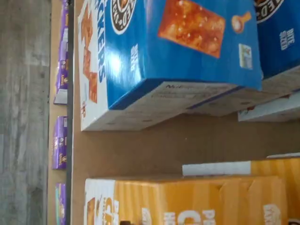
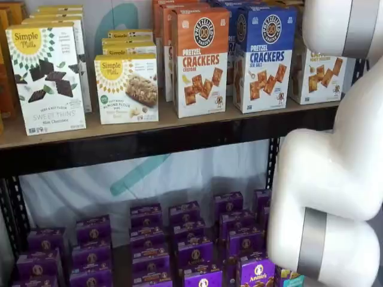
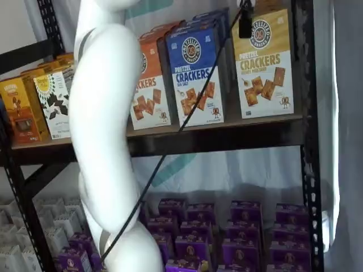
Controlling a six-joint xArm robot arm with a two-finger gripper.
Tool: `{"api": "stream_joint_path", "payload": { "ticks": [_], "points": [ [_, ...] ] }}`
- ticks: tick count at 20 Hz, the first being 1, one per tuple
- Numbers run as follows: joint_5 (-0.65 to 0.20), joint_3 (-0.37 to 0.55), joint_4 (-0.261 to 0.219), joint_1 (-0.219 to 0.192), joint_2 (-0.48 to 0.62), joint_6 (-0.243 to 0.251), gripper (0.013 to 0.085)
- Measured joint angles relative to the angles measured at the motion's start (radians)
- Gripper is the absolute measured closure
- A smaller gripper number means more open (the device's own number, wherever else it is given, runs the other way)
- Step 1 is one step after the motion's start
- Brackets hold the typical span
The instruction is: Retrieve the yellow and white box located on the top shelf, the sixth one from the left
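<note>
The yellow and white box (image 3: 264, 62) stands at the right end of the top shelf (image 3: 227, 139), next to a blue-topped carton. In a shelf view (image 2: 317, 75) it is partly hidden behind my white arm. In the wrist view its golden-yellow top and side (image 1: 187, 201) show close up, with the tan shelf board (image 1: 154, 145) beside it. My gripper (image 3: 245, 17) shows only as a black finger hanging from the view's top edge with a cable, in front of the box's upper part. I cannot tell whether it is open or shut.
A blue-topped cracker carton (image 2: 263, 57) and an orange-topped one (image 2: 200, 60) stand left of the target. White Simple Mills boxes (image 2: 48, 78) fill the shelf's left. Purple boxes (image 2: 179, 245) sit on the lower shelf. My white arm (image 3: 108, 141) crosses the front. A black upright (image 3: 306, 170) stands at the right.
</note>
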Motion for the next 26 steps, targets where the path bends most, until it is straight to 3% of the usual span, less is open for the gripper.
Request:
{"api": "stream_joint_path", "payload": {
  "ticks": [17,26],
  "points": [
    [0.047,-0.044,-0.138,0.042,0.033,-0.005,0.013],
    [0.066,-0.054,-0.165,0.057,0.034,0.004,0.013]
  ]
}}
